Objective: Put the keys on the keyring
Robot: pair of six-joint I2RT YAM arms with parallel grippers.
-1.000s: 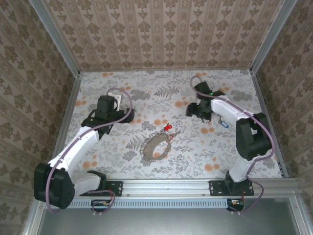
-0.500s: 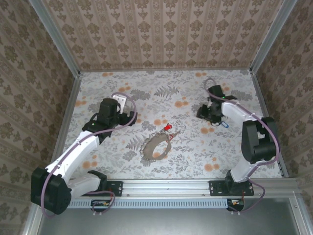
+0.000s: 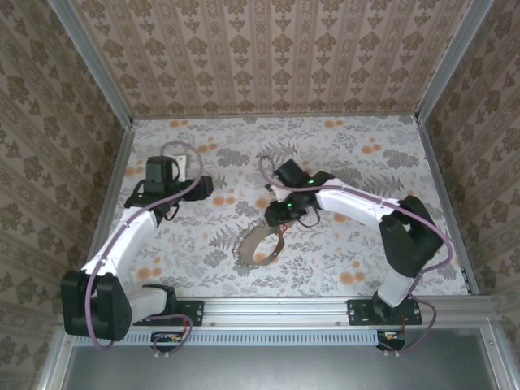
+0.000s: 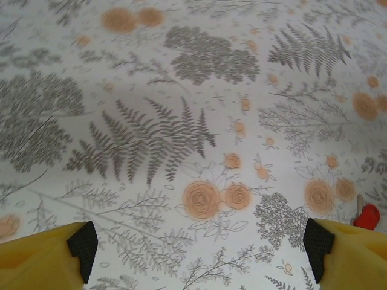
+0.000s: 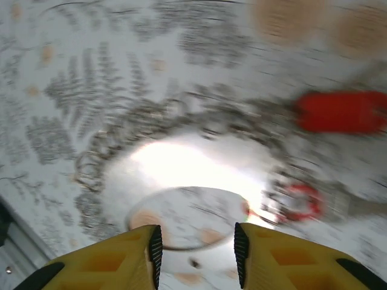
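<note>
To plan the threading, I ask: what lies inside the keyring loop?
Inside the keyring only flowered table shows, with glare on the flat plate around it; the red key lies beside its rim. The right jaws cover the loop's near part.

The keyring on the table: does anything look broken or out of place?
Nothing stands out. The keyring is a flat plate with an oval opening and a red key at its edge. The right wrist view is blurred, so fine damage cannot be judged.

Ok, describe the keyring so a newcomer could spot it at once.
On the floral table, look near the middle, just nearer than the right gripper in the top view. The keyring is a flat grey-brown plate with an oval opening and small rings along its outer edge, bare metal unlike the red key beside it.
</note>
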